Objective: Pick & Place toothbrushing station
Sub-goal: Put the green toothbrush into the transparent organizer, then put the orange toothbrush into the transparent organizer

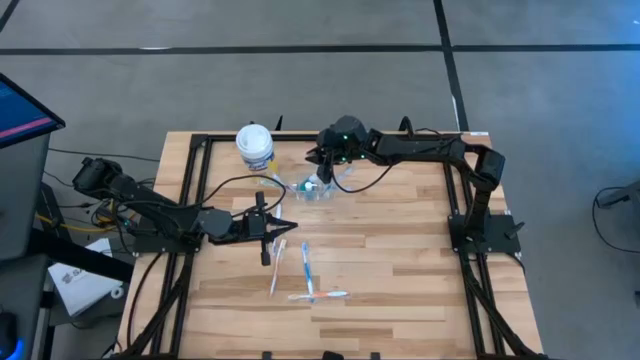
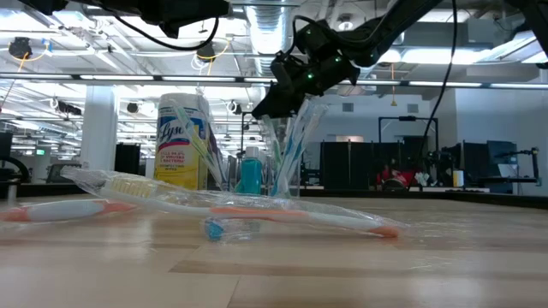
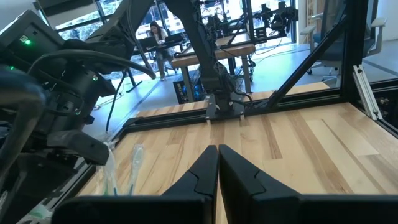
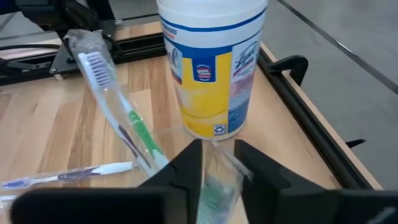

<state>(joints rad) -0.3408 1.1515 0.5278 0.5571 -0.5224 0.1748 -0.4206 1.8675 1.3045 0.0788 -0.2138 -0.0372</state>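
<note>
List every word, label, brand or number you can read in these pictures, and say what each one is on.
"Lysol": brand on the yellow label of the white-lidded yellow canister, legible in the low view.
Same canister, right wrist view: blue logo and small print, too blurred to read.
Wrapped white toothbrushes and clear plastic cup: no readable text.

- On the yellow canister [image 2: 182,141] ahead of me I read "Lysol" in blue script.
- Its label [image 4: 207,70] from my right wrist shows a logo and small print too fine to read.
</note>
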